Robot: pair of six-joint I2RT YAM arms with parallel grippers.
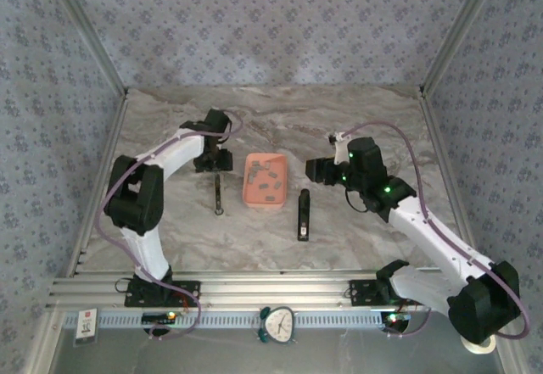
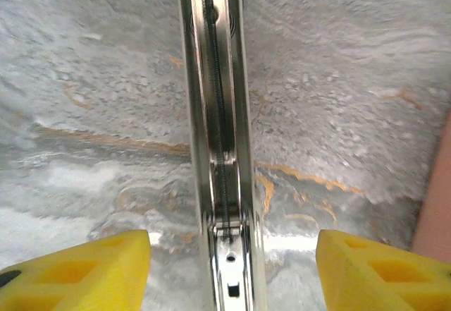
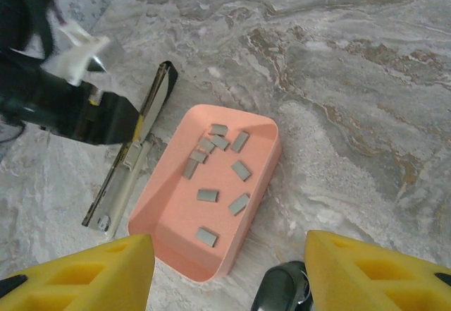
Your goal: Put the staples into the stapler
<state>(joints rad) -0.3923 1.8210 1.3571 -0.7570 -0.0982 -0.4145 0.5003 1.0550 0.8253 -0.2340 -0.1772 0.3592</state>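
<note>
The stapler's open metal channel [image 1: 218, 194] lies flat on the marble table, left of the salmon-pink tray [image 1: 264, 205]. In the left wrist view the channel [image 2: 218, 113] runs straight up between my yellow fingers, with a gap on each side. My left gripper [image 2: 232, 244] is open above its far end. Several grey staples [image 3: 207, 195] lie loose in the tray [image 3: 262, 177]. A black stapler part [image 1: 304, 214] lies right of the tray. My right gripper [image 3: 230, 244] hovers open and holds nothing, above the tray's near corner and the black part [image 3: 282, 290].
The left arm's black wrist [image 3: 49, 99] stands over the far half of the channel [image 3: 120, 187]. Aluminium rails [image 1: 254, 293] run along the near table edge, with a small clock [image 1: 277, 323] in front. Patterned walls close in the table on three sides.
</note>
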